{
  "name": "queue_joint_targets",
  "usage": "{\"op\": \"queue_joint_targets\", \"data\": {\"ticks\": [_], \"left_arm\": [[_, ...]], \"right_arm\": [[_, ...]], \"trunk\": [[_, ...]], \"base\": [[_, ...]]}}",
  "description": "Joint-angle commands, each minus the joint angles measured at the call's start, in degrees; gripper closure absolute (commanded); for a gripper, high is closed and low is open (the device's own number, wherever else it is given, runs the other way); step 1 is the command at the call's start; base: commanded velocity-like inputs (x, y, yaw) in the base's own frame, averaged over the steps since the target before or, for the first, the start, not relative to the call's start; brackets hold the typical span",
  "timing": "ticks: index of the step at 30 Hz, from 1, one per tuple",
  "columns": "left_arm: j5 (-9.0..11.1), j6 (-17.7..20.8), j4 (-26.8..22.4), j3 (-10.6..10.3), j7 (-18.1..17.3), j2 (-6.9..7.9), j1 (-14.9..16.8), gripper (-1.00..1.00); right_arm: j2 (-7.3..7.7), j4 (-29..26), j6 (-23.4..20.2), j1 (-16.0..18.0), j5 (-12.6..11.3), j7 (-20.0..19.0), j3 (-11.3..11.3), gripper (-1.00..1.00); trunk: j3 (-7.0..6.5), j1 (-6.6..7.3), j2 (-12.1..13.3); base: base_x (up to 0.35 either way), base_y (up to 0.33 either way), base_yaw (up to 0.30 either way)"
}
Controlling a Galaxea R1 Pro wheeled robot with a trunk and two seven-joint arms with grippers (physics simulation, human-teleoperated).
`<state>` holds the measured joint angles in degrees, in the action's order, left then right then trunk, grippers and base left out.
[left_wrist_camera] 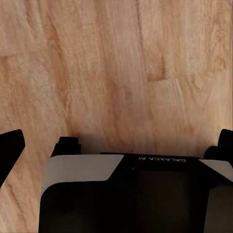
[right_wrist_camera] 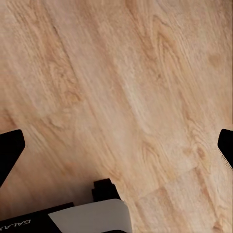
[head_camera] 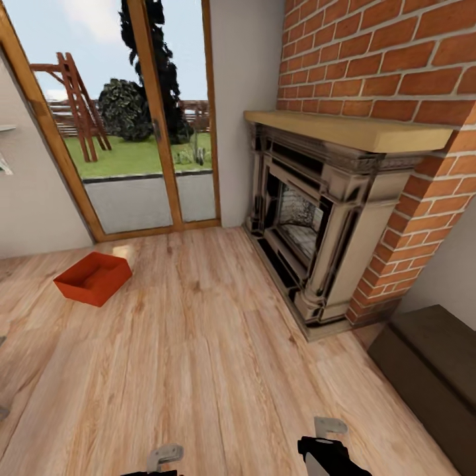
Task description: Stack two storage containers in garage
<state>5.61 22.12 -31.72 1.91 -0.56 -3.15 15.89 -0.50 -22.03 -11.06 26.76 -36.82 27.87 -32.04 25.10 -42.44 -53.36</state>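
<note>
Head view puts you in the living room, looking down across the light wood plank floor [head_camera: 198, 344]. One orange-red storage container [head_camera: 92, 277] sits on that floor to your left, just in front of the wood-framed glass doors [head_camera: 132, 119], upright and open side up, apart from everything else. To your right stands a beige ornate fireplace [head_camera: 311, 225] set into a red brick chimney [head_camera: 383, 59] under a pale wooden mantel [head_camera: 350, 129]. A dark brown low cabinet [head_camera: 430, 370] lies near your right edge.

Your left gripper [left_wrist_camera: 116, 145] hangs over bare planks with its fingers spread wide at both edges of the left wrist view, nothing between them. Your right gripper [right_wrist_camera: 116, 145] is likewise spread apart over bare wood, holding nothing. Both arms show low in the head view, well apart from the container.
</note>
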Motion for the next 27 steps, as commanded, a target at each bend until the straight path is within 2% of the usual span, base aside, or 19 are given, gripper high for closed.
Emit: {"op": "queue_joint_targets", "data": {"ticks": [1,12,27], "left_arm": [[0.54,0.36,-0.09,0.20,-0.06,-0.03,0.02,-1.00],[0.54,0.35,-0.09,0.20,-0.06,-0.07,0.02,-1.00],[0.54,0.35,-0.09,0.20,-0.06,-0.03,0.02,-1.00]], "right_arm": [[0.06,-0.12,-0.36,0.04,-0.27,0.44,-0.48,-1.00],[0.06,-0.12,-0.36,0.05,-0.27,0.43,-0.47,-1.00],[0.06,-0.12,-0.36,0.04,-0.27,0.43,-0.47,-1.00]], "trunk": [[0.06,-0.04,-0.04],[0.06,-0.04,-0.04],[0.06,-0.04,-0.04]], "base": [[0.329,0.000,0.241],[0.329,0.000,0.230],[0.329,0.000,0.025]]}}
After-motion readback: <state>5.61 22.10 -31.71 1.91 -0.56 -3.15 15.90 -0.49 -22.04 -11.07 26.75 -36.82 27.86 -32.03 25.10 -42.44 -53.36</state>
